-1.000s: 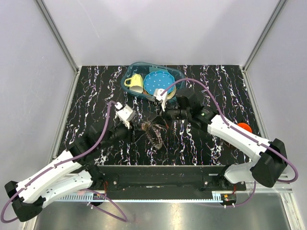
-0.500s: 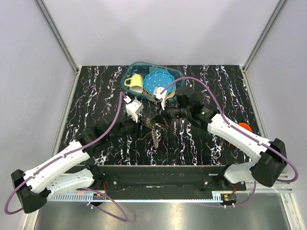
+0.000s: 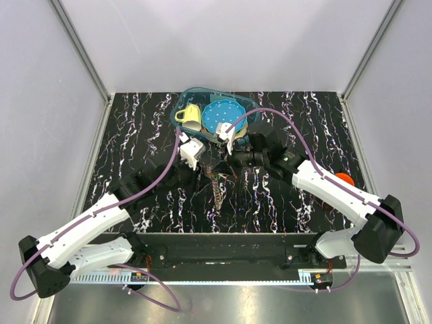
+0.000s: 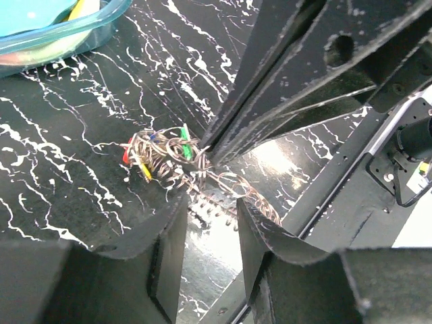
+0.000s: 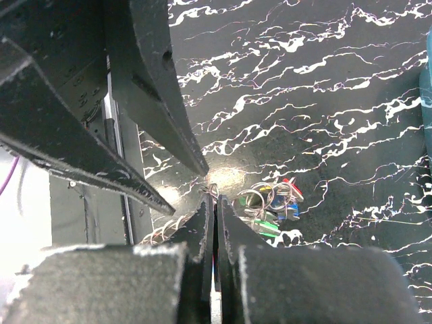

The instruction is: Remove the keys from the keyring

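The keys (image 4: 156,151), tiny with green, yellow, blue and red heads, lie bunched on the black marbled table; they also show in the right wrist view (image 5: 271,202). The keyring (image 4: 202,162) joins them to a speckled braided fob (image 4: 253,200), which trails toward the table's near edge (image 3: 217,192). My right gripper (image 5: 214,202) is shut on the keyring right beside the keys. My left gripper (image 4: 206,219) is open, its fingers (image 4: 169,236) on either side of the fob, just short of the ring. In the top view the two grippers meet at mid-table, left (image 3: 202,177) and right (image 3: 220,164).
A clear teal bin (image 3: 196,93) at the back holds a yellow cup (image 3: 189,115) and a blue dotted plate (image 3: 223,116); its corner shows in the left wrist view (image 4: 74,28). An orange object (image 3: 344,179) lies by the right arm. Purple cables loop over both arms.
My left arm has moved forward and right, bringing its open gripper up to the fob. My right gripper has stayed on the keyring.
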You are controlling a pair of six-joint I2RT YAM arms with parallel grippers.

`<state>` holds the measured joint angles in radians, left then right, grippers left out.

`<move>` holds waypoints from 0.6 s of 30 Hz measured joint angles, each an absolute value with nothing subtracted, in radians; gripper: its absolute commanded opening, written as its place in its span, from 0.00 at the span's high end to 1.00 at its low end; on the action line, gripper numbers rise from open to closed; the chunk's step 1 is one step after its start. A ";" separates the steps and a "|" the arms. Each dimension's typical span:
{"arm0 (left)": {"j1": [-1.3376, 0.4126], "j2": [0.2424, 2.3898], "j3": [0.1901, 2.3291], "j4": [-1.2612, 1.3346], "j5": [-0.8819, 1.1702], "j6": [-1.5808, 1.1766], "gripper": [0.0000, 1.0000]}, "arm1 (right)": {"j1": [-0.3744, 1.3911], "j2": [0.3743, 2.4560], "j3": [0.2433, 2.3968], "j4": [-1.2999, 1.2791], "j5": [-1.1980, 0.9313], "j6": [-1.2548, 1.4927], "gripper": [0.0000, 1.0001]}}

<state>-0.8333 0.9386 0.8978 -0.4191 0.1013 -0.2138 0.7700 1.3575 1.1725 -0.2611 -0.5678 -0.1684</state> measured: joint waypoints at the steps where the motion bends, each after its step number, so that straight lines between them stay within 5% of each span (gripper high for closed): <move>1: -0.827 0.938 0.900 -0.424 0.101 -0.207 0.62 | 0.770 1.357 1.172 -0.262 -0.568 -0.168 1.00; 18: -0.783 0.989 0.917 -0.413 0.128 -0.171 0.66 | 0.770 1.357 1.172 -0.261 -0.569 -0.169 1.00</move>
<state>-0.7834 0.9890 0.9173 -0.4129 0.1280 -0.1715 0.7696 1.3575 1.1725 -0.2607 -0.5686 -0.1688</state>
